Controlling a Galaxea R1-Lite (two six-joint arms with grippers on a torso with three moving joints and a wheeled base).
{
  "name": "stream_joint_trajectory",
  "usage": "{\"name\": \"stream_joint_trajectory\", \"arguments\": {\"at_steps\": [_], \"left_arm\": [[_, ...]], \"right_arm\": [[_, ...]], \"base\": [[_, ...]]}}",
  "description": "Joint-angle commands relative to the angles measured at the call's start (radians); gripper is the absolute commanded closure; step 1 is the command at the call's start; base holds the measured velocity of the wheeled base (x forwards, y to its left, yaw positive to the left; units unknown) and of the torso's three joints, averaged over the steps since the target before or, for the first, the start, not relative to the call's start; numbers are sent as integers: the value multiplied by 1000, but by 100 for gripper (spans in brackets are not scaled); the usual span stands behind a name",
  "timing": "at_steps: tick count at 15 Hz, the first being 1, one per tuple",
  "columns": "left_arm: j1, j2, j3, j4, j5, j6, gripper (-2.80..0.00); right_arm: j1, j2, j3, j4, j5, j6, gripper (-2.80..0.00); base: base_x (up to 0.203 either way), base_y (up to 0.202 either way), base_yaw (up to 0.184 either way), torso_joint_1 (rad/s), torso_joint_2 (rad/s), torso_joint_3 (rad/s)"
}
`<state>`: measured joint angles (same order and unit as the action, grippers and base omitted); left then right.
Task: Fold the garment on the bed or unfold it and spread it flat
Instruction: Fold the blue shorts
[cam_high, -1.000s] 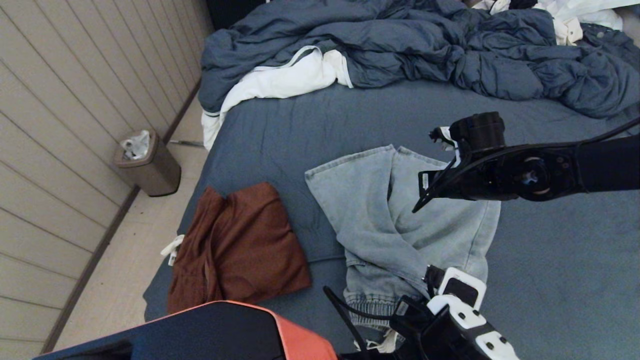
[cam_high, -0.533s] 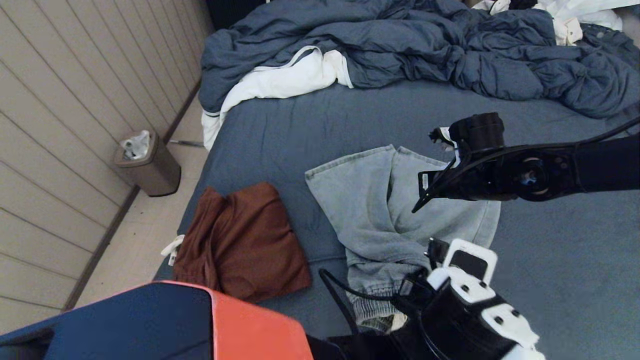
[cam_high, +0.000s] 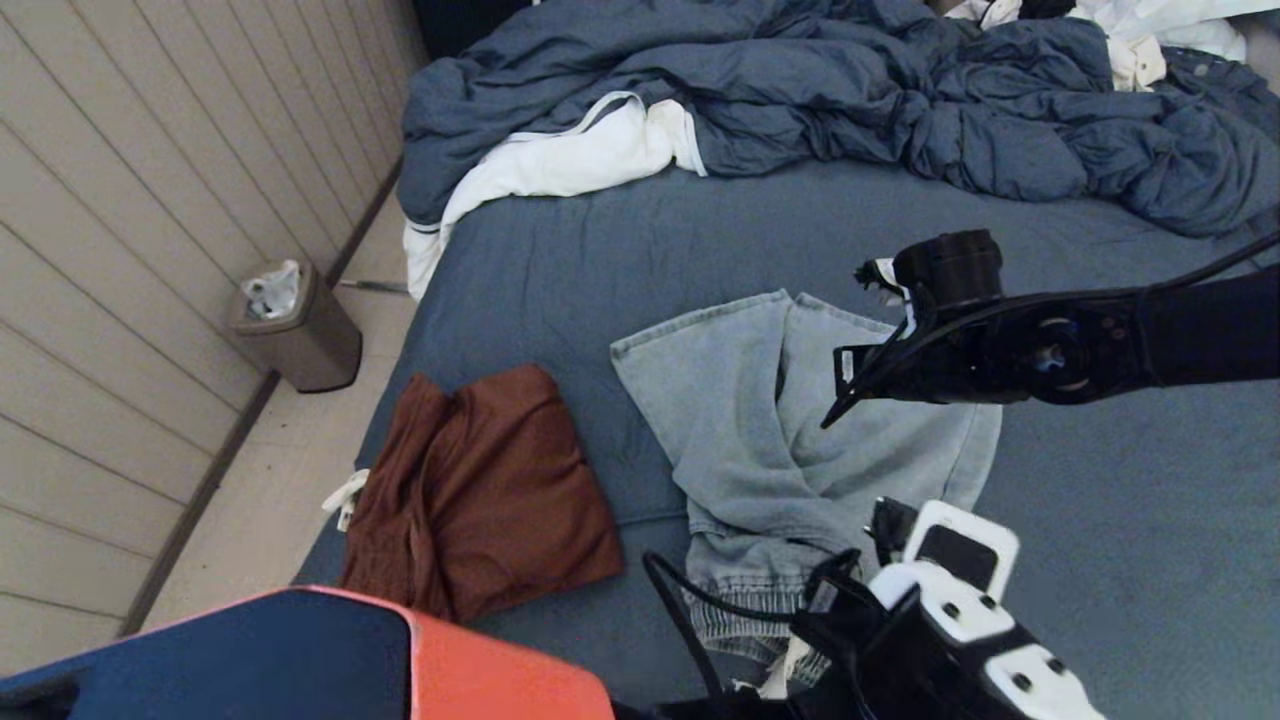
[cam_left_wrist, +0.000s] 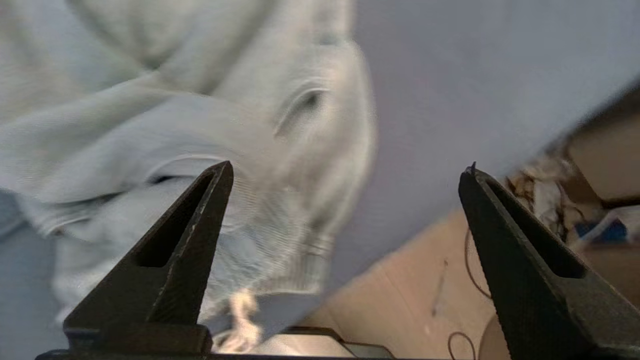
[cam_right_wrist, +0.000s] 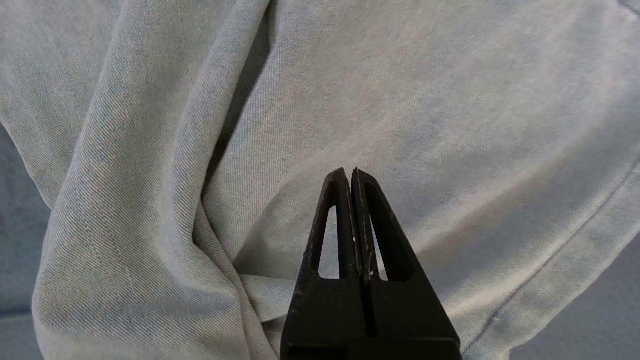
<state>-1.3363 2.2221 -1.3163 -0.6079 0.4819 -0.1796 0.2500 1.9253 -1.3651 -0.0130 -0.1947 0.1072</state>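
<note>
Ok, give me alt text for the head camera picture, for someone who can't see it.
Light blue jeans lie crumpled on a blue bed; the right gripper hovers over them, fingers shut, and the left gripper's arm rises at their near end. Folded brown trousers lie left, a rumpled duvet behind.

Head camera looks down; wrist cameras (close) share the jeans (cam_high: 800, 420).

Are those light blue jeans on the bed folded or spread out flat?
Folded, loosely. The jeans lie doubled over themselves on the bed, one layer crossing another, with creases and the elastic waistband at the near edge.
</note>
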Motion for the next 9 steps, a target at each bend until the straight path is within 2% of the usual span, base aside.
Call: {"name": "stream_joint_trajectory", "arguments": {"at_steps": [1, 2, 4, 6, 7, 9], "left_arm": [[-15, -4, -9, -4, 3, 7, -280], [8, -8, -10, -6, 3, 10, -280], [118, -16, -10, -7, 1, 9, -280], [261, -10, -25, -8, -24, 9, -280], [362, 2, -46, -7, -50, 10, -280], [513, 39, -90, -11, -81, 10, -280]], "right_arm": [[0, 6, -2, -1, -2, 2, 0], [0, 8, -3, -2, -2, 5, 0], [2, 9, -12, -2, -2, 12, 0], [3, 6, -8, -1, -3, 14, 0], [3, 4, -3, -1, -3, 14, 0], [8, 6, 0, -1, -3, 17, 0]], "base": [[0, 0, 0, 0, 0, 0], [0, 0, 0, 0, 0, 0], [0, 0, 0, 0, 0, 0], [0, 0, 0, 0, 0, 0], [0, 0, 0, 0, 0, 0], [0, 0, 0, 0, 0, 0]]}}
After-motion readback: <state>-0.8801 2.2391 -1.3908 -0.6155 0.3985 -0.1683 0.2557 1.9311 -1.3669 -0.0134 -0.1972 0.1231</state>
